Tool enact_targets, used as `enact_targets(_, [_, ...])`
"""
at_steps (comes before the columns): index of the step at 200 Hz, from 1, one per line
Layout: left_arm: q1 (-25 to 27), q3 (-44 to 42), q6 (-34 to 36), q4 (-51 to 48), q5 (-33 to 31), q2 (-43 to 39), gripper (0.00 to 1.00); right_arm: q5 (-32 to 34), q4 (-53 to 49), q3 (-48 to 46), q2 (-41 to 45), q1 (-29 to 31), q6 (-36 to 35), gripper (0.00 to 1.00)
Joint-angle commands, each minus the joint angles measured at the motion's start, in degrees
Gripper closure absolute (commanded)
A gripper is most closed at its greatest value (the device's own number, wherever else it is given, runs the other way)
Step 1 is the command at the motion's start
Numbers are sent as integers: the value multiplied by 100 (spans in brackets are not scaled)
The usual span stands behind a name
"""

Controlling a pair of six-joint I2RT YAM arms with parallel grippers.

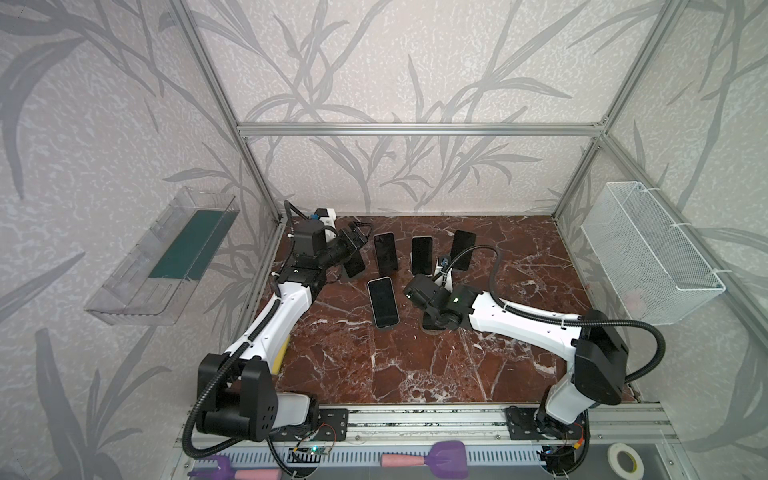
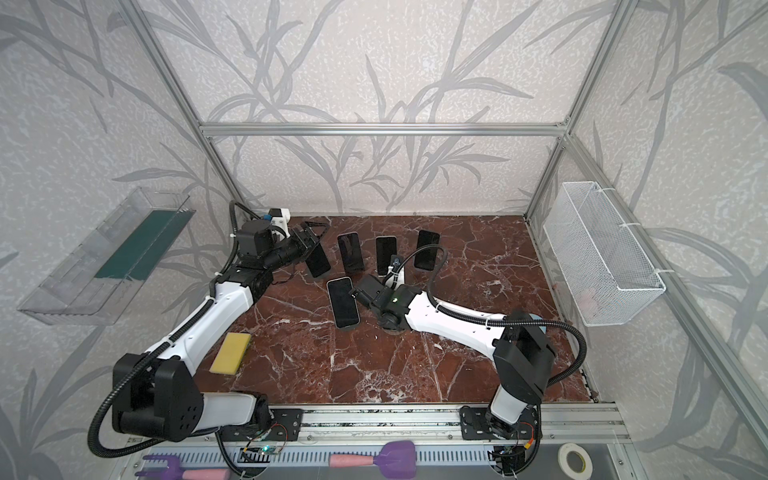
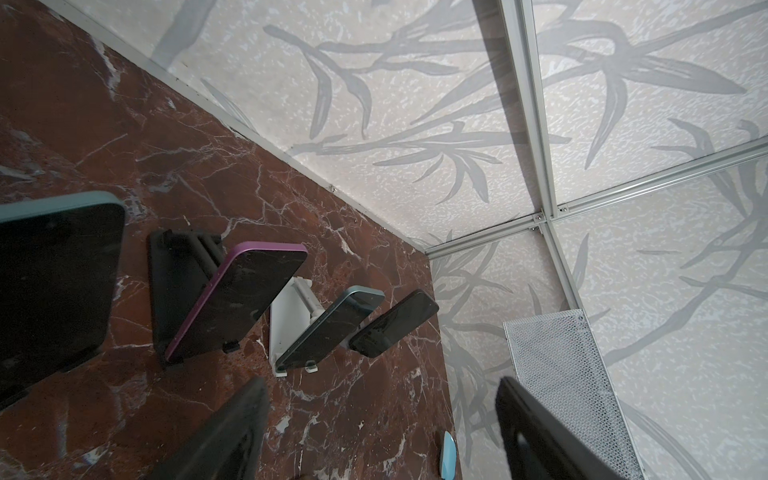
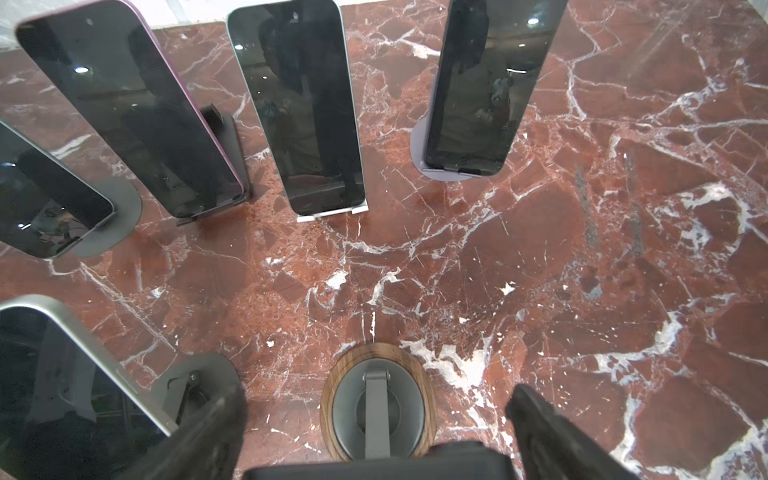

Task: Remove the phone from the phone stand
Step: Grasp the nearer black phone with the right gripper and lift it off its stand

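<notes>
Overhead pair and low wrist cameras share phones [image 1: 422, 254].

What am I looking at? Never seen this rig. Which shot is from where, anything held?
Two robot arms with two-finger grippers work over a marble-patterned table. The two wide pictures come from one stereo camera up high; the two close ones from a camera on each wrist. Six phones lean on stands, one a purple phone. The left gripper is open near the leftmost phone, holding nothing. The right gripper is open over a wood-rimmed stand that holds a phone.
</notes>
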State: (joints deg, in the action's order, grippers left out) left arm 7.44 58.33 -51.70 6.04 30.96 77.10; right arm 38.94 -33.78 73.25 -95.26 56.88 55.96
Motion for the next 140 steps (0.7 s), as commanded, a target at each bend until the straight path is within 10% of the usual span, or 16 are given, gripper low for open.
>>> enact_targets(1, [15, -49, -72, 206, 103, 24, 14, 125, 107, -104, 26, -11, 114, 6])
enact_targets(140, [21, -23, -11, 97, 59, 136, 15, 152, 776, -661, 424, 12, -372, 32])
